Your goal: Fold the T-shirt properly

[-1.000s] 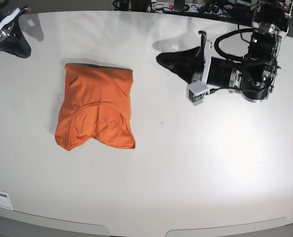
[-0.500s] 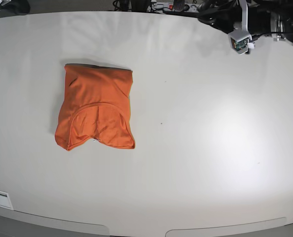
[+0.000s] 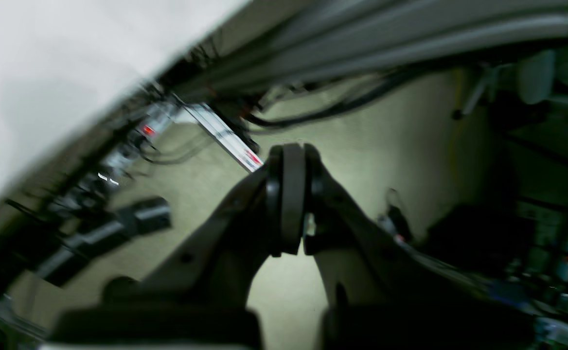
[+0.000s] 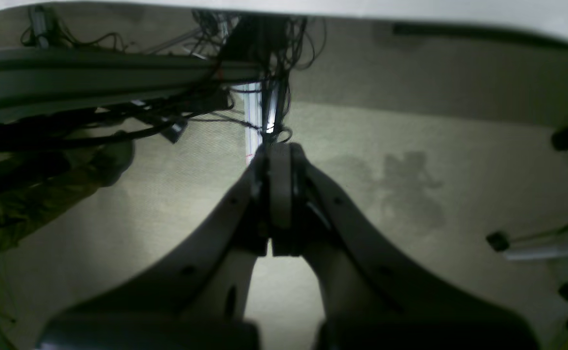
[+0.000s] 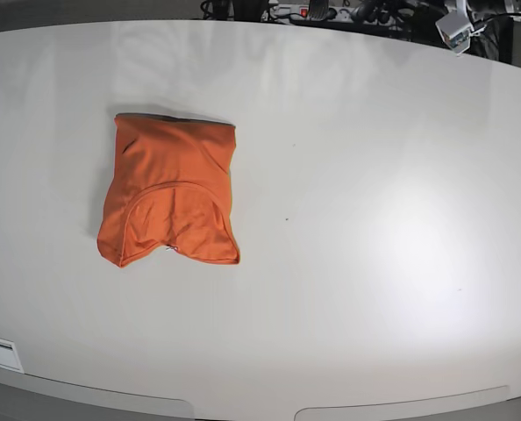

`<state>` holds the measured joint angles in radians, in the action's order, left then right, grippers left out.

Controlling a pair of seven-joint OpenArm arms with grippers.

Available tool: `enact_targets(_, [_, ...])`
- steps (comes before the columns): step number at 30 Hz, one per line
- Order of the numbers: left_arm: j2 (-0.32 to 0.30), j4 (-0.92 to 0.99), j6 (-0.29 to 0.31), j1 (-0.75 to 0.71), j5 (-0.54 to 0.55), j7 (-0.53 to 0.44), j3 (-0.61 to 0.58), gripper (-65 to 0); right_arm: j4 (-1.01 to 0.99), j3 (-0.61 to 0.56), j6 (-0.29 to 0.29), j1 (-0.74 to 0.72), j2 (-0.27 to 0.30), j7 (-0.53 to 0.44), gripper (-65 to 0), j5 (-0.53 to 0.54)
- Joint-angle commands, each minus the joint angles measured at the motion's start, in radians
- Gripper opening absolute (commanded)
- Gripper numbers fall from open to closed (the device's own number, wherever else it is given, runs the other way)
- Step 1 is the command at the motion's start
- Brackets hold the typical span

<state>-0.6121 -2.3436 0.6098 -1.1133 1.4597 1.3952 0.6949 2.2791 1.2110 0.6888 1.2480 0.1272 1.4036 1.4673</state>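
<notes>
White table: one orange T-shirt, folded into a compact packet, lying well apart from both grippers. Left gripper pressed together, empty, off the table over the floor. Right gripper likewise.

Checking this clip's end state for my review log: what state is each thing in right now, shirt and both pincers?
T-shirt: folded into a compact bundle, lying flat on the table, nothing touching it.
Left pincer: shut, holding nothing, off the table over the floor.
Right pincer: shut, holding nothing, off the table over the floor.
</notes>
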Motion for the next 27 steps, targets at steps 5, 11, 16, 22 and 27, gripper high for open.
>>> enact_targets(5, [0.042, -0.013, 0.035, -0.101, 0.024, 0.001, 0.007, -65.0, -0.058, 0.012, -0.003, 0.026, -0.016, -0.007, -65.0, 0.016])
enact_targets(11, [0.097, 0.027, 0.053, -0.113, -0.105, 0.001, 0.005, -65.0, -0.278, -0.052, 0.009, 0.021, 0.004, -0.007, -65.0, 0.016])
enact_targets(16, [0.096, 0.184, 0.053, -0.071, -0.135, -0.011, -0.032, -65.0, -0.488, -0.200, 0.009, 0.013, 0.103, -0.034, -65.0, -0.041])
enact_targets(22, [0.096, 0.422, 0.053, 0.078, -0.232, -0.021, -0.142, -65.0, -0.681, -0.346, 0.009, -0.116, 0.175, -0.123, -65.0, -0.216])
enact_targets(27, [0.097, 0.619, 0.053, 0.197, -0.299, -0.087, -0.237, -65.0, -0.809, -0.423, 0.009, -0.240, 0.208, -0.171, -65.0, -0.305])
